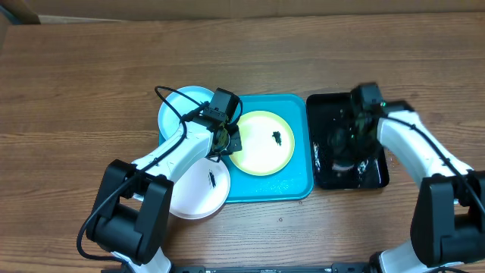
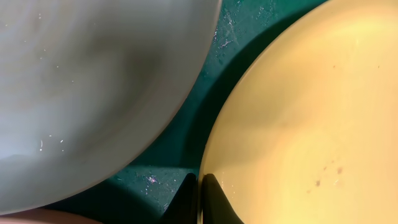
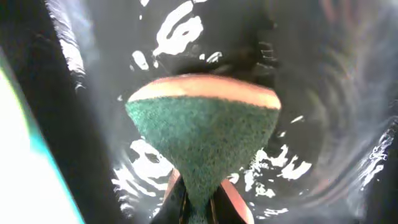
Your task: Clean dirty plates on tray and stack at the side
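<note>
The yellow-green plate [image 1: 261, 148] lies on the turquoise tray [image 1: 292, 186] and has a dark smear near its middle. My left gripper [image 1: 227, 139] is shut on its left rim; the left wrist view shows the jaws [image 2: 200, 186] pinching the rim of the plate [image 2: 298, 124]. The pale blue plate [image 1: 178, 114] overlaps the tray's left edge and also shows in the left wrist view [image 2: 93, 81]. The white plate [image 1: 198, 193], with a dark smear, sits at the tray's near left corner. My right gripper [image 1: 350, 133] [image 3: 196, 205] is shut on a green sponge [image 3: 202, 137].
A glossy black tray [image 1: 375, 171] holding rippling water [image 3: 336, 93] stands just right of the turquoise tray, and the sponge hangs over it. The turquoise tray's edge [image 3: 31, 180] shows at the left of the right wrist view. Bare wooden table [image 1: 91, 68] lies around.
</note>
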